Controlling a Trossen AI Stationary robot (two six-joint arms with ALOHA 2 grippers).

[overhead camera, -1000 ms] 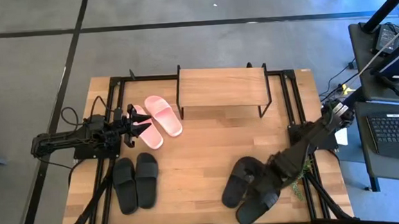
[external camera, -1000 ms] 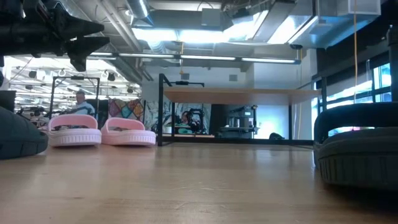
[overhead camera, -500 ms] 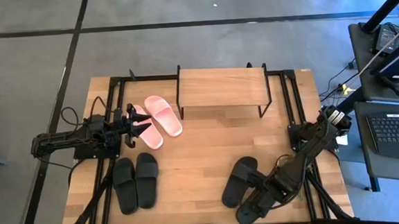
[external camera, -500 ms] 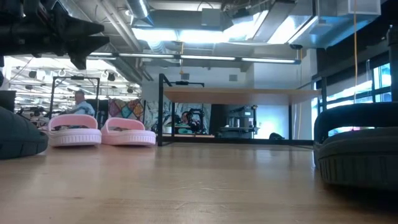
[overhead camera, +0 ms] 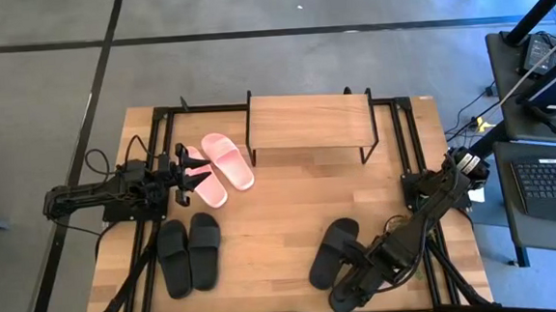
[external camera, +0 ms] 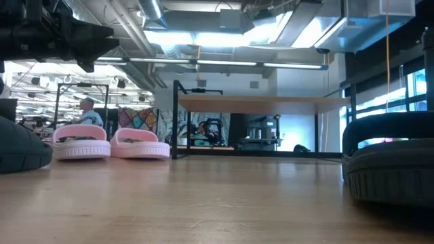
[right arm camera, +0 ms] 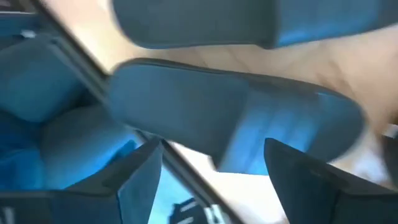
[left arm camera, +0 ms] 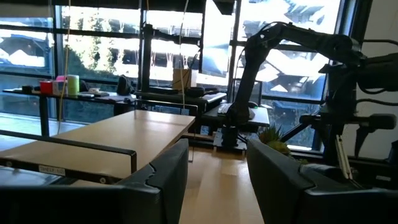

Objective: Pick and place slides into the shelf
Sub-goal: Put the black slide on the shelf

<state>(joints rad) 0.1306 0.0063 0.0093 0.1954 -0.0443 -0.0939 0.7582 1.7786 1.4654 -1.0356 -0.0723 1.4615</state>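
At lower right, our right gripper [overhead camera: 352,285] hung with fingers apart over the black slide [overhead camera: 334,252], which we judged light, rubbery and best gripped across its wide strap.

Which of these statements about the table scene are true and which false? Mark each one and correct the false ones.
1. The shelf has slides on its top board. False: the board is bare.
2. The pink slides lie beside the shelf. True.
3. The left hand is by the pink slides. True.
4. The right hand is lifting a pink slide. False: it is open, low over the black slides near the table's front edge, holding nothing.
5. A second black pair lies at the left. True.
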